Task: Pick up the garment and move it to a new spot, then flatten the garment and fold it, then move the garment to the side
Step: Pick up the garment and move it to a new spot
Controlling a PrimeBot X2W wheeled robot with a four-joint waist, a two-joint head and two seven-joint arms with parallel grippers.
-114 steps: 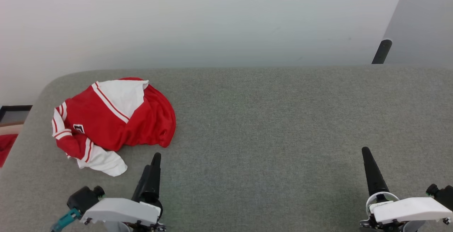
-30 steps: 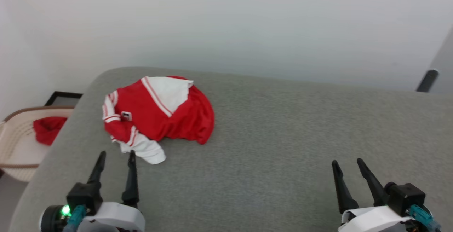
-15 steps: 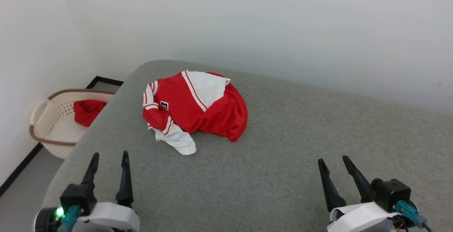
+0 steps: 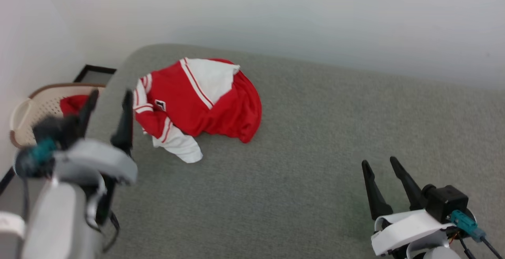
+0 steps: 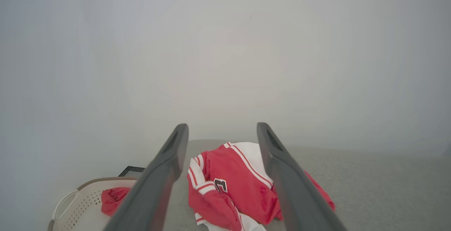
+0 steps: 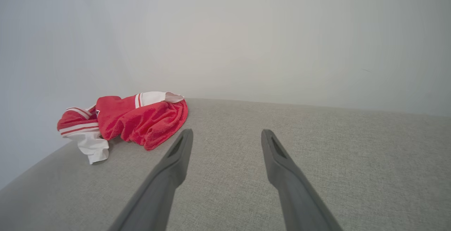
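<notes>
Shirt (image 4: 199,105) just right of my left gripper (image 4: 111,92), near the cushion (image 4: 315,140) corner.
Both grippers gape empty; bare cushion runs to my right gripper (image 4: 378,161), well apart.

You see the left gripper (image 4: 111,93) at 9 o'clock smeared by blur, and it covers part of the cream basket (image 4: 21,113) and the red cloth (image 4: 69,104). The garment (image 4: 185,105) is crumpled, so its chest letters are mostly folded out of sight.
</notes>
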